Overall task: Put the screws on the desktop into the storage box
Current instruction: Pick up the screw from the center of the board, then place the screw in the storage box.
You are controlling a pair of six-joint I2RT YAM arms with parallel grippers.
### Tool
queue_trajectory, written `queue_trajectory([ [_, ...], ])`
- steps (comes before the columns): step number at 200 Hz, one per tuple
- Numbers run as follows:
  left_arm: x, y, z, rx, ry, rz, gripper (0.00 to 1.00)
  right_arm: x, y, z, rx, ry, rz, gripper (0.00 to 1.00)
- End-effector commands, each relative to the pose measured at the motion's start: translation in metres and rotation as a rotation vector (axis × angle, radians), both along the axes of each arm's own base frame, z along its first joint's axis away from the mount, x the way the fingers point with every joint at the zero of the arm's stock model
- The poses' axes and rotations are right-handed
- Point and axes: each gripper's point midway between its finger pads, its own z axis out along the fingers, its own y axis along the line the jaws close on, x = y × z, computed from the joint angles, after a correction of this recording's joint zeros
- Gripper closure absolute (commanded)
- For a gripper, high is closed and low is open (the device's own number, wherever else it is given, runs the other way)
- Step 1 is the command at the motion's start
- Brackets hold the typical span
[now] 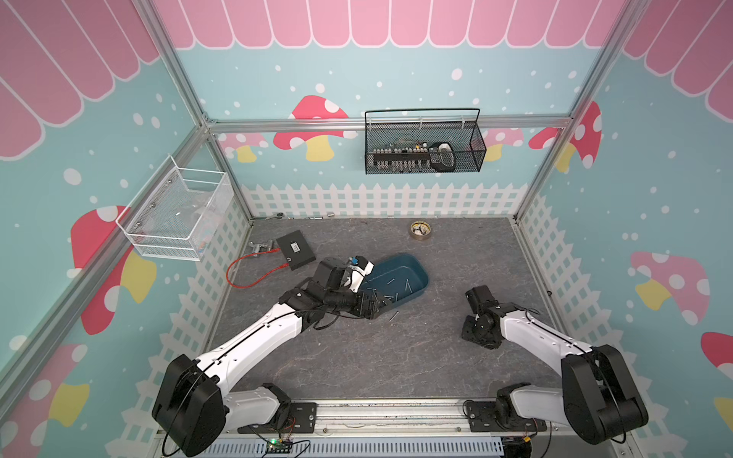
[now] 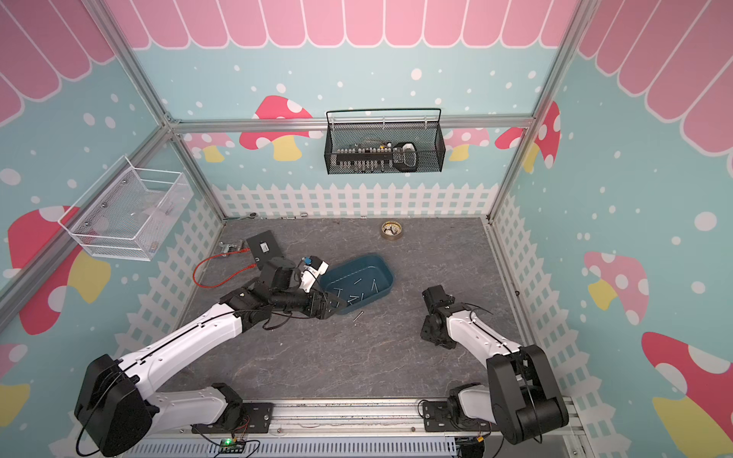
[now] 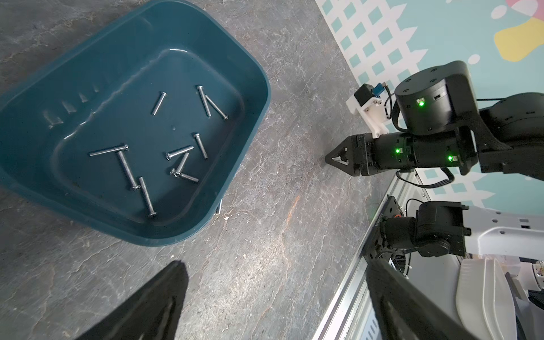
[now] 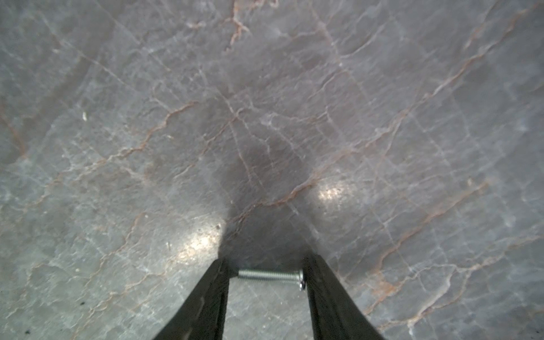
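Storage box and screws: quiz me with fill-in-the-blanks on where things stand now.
1. The storage box holds screws; one loose screw lies on the ___ beside it.
2. The right gripper has a ___ spanning end to end between its fingers.
3. The left gripper, by the box, is ___.

Missing words: desktop; screw; open.

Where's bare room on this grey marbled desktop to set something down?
Bare: the near desktop up to the metal rail, and the patch between teal plastic tub, tape roll and right gripper. Crowded: the far-left corner with flat black box and red cable, and the tub's near side by the left gripper and a loose screw.
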Motion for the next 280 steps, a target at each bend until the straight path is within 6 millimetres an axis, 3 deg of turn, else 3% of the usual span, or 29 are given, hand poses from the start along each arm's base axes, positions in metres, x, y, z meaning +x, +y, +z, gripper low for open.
queue_trajectory([
  [1,-0.002,0.0,0.003,-0.015,-0.023,-0.021,0.01,-0.017,-0.009,-0.011,-0.034,0.061,-0.017,0.55],
  [88,-0.002,0.001,0.004,-0.015,-0.026,-0.018,0.01,-0.013,-0.007,-0.005,-0.023,0.039,0.0,0.65],
  [167,-0.001,0.0,0.003,-0.014,-0.026,-0.017,0.01,0.006,0.001,0.019,-0.008,-0.022,0.053,0.66],
  [226,0.004,0.004,-0.001,0.001,-0.02,0.005,0.02,0.039,0.023,0.047,0.016,-0.092,0.125,0.66],
  [280,0.011,0.01,-0.005,0.009,-0.014,0.031,0.01,0.09,0.061,0.081,0.016,-0.172,0.227,0.66],
])
